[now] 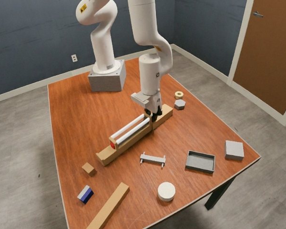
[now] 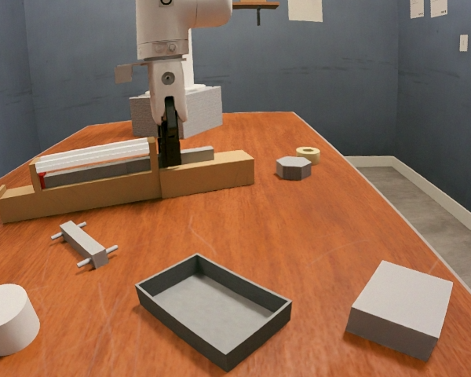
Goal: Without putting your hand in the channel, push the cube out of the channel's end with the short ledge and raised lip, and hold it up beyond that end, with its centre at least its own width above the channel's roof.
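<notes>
The tan channel (image 1: 132, 142) (image 2: 106, 193) with white roof rails (image 1: 130, 128) (image 2: 91, 154) lies across the table's middle. The red cube (image 1: 112, 145) (image 2: 41, 179) sits at the channel's mouth by the short ledge with the raised lip (image 1: 102, 157) (image 2: 9, 200). A grey rod (image 2: 197, 154) fills the channel behind the cube, and its tail sticks out onto the long ledge. My gripper (image 1: 153, 116) (image 2: 169, 155) stands at that far mouth, outside the channel. Its fingers straddle the rod's tail, parted and loose.
Beyond the lip end lie a small tan cube (image 1: 88, 169), a blue-white block (image 1: 85, 194) and a long tan bar (image 1: 109, 207). Nearer the front are a pegged grey bar (image 1: 152, 159) (image 2: 83, 243), a white cylinder (image 1: 166, 191), a grey tray (image 2: 179, 324) and a grey block (image 1: 233, 150).
</notes>
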`<state>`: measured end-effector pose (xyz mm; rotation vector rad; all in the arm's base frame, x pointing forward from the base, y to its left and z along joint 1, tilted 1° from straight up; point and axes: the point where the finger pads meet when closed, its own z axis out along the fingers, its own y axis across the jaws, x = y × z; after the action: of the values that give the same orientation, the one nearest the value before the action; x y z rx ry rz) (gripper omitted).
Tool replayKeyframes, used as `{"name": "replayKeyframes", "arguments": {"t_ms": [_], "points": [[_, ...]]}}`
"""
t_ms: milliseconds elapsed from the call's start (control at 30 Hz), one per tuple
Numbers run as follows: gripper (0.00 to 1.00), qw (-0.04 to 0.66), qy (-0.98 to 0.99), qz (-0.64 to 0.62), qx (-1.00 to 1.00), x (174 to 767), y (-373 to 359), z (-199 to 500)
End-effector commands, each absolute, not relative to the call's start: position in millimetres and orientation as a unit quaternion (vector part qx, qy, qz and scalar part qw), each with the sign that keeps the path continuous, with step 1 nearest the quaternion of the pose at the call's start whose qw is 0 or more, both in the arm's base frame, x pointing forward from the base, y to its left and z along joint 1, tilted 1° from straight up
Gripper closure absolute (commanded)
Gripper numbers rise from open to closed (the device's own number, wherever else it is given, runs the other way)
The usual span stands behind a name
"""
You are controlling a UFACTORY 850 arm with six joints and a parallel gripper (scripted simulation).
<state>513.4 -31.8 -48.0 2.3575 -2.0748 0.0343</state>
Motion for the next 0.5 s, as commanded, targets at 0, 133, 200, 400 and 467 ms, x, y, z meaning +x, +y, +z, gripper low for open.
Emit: {"name": "replayKeyframes", "arguments": {"t_ms": [0,133,200,400,467], "points": [[0.61,0.0,-0.661,0.012,0.751,514,-32,-47],[0.61,0.0,-0.661,0.012,0.751,514,-32,-47],[0.61,0.0,-0.661,0.012,0.751,514,-32,-47],[0.61,0.0,-0.661,0.012,0.751,514,-32,-44],[0.61,0.0,-0.661,0.012,0.751,514,-32,-30]]}}
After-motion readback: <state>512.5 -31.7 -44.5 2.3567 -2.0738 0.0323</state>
